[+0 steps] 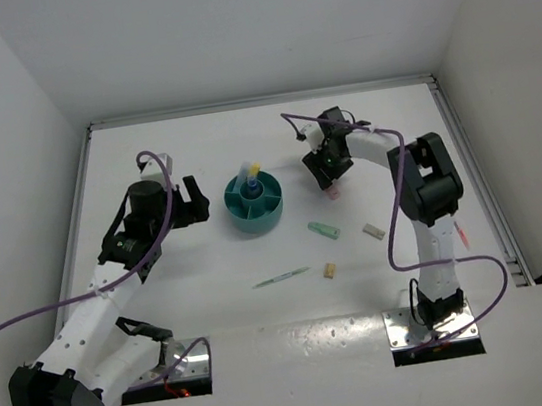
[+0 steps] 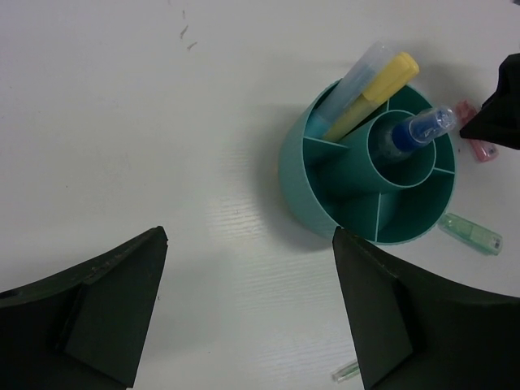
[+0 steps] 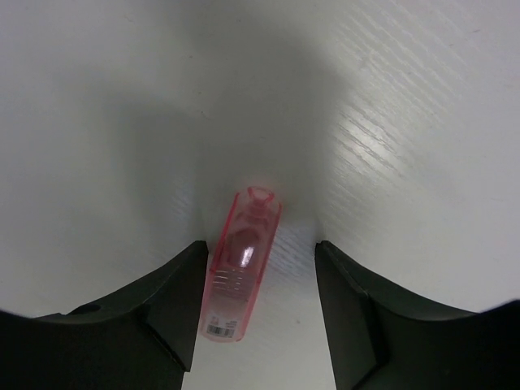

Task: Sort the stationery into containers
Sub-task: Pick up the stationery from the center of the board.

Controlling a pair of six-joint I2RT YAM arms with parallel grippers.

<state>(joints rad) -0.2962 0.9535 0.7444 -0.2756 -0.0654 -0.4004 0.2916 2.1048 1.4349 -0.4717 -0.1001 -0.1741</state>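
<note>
The teal organiser [image 1: 255,205] stands mid-table; in the left wrist view [image 2: 318,191] it holds a yellow stick [image 2: 375,93] and a pale blue stick [image 2: 352,84] in one outer compartment and a blue-capped tube [image 2: 418,130] in the central well. My left gripper [image 1: 194,202] is open and empty, left of the organiser [image 2: 250,240]. My right gripper [image 1: 330,181] is open, low over the table [image 3: 260,248], its fingers either side of a pink stick [image 3: 240,272] lying flat, close to the left finger. The pink stick [image 1: 331,193] lies right of the organiser.
On the table in front of the organiser lie a mint-green stick [image 1: 325,228], a beige stick [image 1: 373,231], a tiny tan block [image 1: 329,271] and a thin green pen [image 1: 282,277]. White walls enclose the table on three sides.
</note>
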